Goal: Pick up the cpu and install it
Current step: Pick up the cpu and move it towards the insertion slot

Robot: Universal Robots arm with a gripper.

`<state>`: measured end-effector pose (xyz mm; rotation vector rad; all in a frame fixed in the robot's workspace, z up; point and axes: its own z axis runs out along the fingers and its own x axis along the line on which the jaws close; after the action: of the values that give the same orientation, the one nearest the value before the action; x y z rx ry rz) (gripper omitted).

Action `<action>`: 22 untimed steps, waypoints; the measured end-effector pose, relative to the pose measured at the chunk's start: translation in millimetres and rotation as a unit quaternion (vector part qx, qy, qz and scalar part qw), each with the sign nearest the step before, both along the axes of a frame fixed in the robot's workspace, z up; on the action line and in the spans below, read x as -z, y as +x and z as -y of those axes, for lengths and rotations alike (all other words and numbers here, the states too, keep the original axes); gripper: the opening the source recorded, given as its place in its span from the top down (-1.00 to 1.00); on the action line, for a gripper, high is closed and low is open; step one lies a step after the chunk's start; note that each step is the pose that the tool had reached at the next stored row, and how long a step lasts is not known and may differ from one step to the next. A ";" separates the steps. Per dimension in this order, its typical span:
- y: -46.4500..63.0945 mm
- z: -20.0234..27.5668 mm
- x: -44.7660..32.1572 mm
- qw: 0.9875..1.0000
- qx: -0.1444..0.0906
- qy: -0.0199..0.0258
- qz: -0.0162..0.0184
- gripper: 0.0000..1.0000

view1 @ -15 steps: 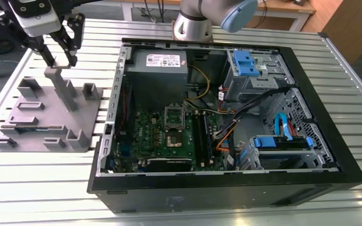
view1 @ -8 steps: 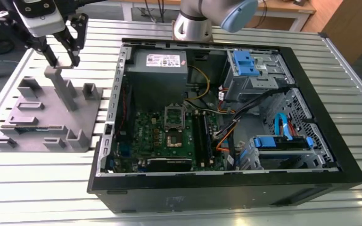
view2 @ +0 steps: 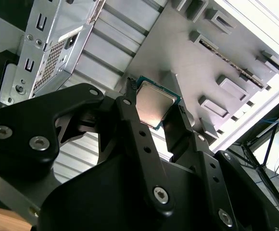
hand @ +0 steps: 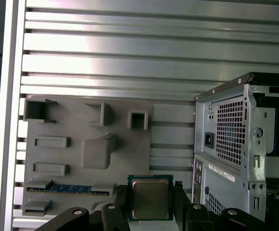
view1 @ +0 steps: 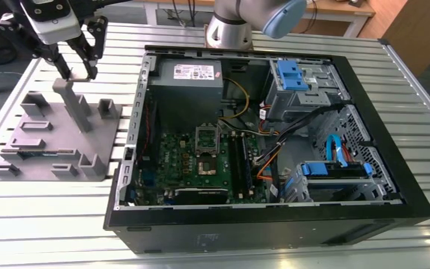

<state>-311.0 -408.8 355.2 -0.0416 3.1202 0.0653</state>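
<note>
The cpu (view2: pixel 154 103) is a small square chip with a silvery top and a green rim, and my gripper (view2: pixel 154 116) is shut on it by two opposite edges. It also sits between the black fingers (hand: pixel 122 198) in the first wrist view, cpu (hand: pixel 150 198) face up. In the exterior view the gripper (view1: pixel 78 75) hangs over the far part of the grey plastic block (view1: pixel 103 134), just above its tall post, at the exterior view's left. The green motherboard (view1: pixel 200 168) with its metal socket frame (view1: pixel 208 147) lies inside the open computer case (view1: pixel 394 168).
A memory stick (hand: pixel 69 189) lies in a slot of the grey block (hand: pixel 77 120), which has several upright posts. The case wall (hand: pixel 226 130) rises close beside the block. Cables, blue drive brackets (view1: pixel 290 75) and a power supply (view1: pixel 191 75) crowd the case around the board.
</note>
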 end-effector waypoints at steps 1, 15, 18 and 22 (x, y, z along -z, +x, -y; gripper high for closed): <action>0.2 0.0 0.0 1.000 0.000 0.000 0.000 0.06; 6.0 0.0 0.0 1.000 0.000 0.000 0.000 0.06; 7.5 0.0 0.0 1.000 0.000 0.000 0.000 0.06; 9.4 0.0 0.0 1.000 0.000 0.000 0.000 0.06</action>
<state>-301.6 -408.8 355.2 -0.0417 3.1202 0.0652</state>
